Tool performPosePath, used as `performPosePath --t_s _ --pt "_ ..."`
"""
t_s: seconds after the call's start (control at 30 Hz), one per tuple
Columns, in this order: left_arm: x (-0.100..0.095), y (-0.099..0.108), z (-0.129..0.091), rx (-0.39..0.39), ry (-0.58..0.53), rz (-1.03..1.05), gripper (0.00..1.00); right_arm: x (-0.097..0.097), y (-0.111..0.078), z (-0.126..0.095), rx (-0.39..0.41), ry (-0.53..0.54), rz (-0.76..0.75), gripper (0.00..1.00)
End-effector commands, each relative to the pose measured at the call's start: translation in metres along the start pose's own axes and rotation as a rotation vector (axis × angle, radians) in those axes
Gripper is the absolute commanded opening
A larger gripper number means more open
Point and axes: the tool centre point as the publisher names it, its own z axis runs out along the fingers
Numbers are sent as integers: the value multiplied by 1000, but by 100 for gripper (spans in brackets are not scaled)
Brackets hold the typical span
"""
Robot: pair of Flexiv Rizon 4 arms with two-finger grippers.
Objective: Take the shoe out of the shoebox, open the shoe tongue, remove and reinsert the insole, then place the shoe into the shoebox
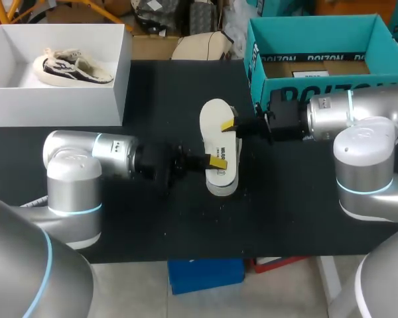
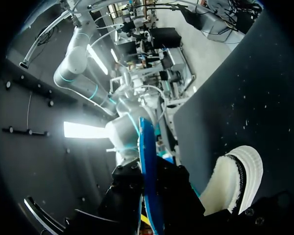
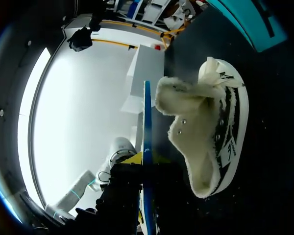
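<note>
**Insole clamped between both tools over mid-bench; shoe out of its box**

1. Arm pose. The left arm [image 1: 86,159] enters from the left edge of the bench [image 1: 159,93], with its forearm level and its wrist pointing toward the middle. The right arm [image 1: 358,116] enters from the right edge in the same way, so the 2 wrists point at each other.

2. Tools. The left tool [image 1: 216,162] is closed on the insole [image 1: 215,122] at its left edge, toward the near end. The right tool [image 1: 228,126] is closed on its right edge, further toward the far end. Each wrist view shows the insole edge-on as a thin blue line pinched between that tool's 2 fingers.

3. Task items. The insole is white on top and is held over the middle of the bench. The shoe [image 3: 213,142] lies on the bench beside the tools, its fleece lining exposed, with a black-and-white upper and a white sole. The white shoebox [image 1: 118,79] stands at the far left corner with a second shoe [image 1: 73,68] inside it.

4. Writing. There is dark print on the insole's top face and dark lettering on the teal box [image 1: 318,89] at the far right corner.
</note>
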Motion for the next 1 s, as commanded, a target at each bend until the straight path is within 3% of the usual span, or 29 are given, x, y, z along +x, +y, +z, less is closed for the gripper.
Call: performPosePath --t_s 0.03,0.13,0.17,0.2,0.27,0.33,0.4,0.6,0.9,1.0 --pt "0 -1 1 -1 4 2 0 -1 0 0 0 2 0 0" --pt "0 -1 1 -1 4 2 0 -1 0 0 0 2 0 0" --pt "0 -1 1 -1 4 2 22 -1 0 0 0 2 0 0" --pt "-1 1 1 -30 114 -32 100 -1 0 0 0 2 0 0" --pt "-5 -1 -1 -43 280 -49 100 -1 0 0 0 2 0 0" --pt "-12 -3 -3 -47 378 -53 100 -1 0 0 0 2 0 0" --pt "-20 -9 -10 -43 560 -86 100 -1 0 0 0 2 0 0" --pt "-35 -32 -31 -3 963 -232 100 -1 0 0 0 2 0 0" --pt "-65 -34 -36 -1 1428 -306 100 -1 0 0 0 2 0 0" --pt "-69 -26 -33 -17 1501 -308 100 -1 0 0 0 2 0 0"
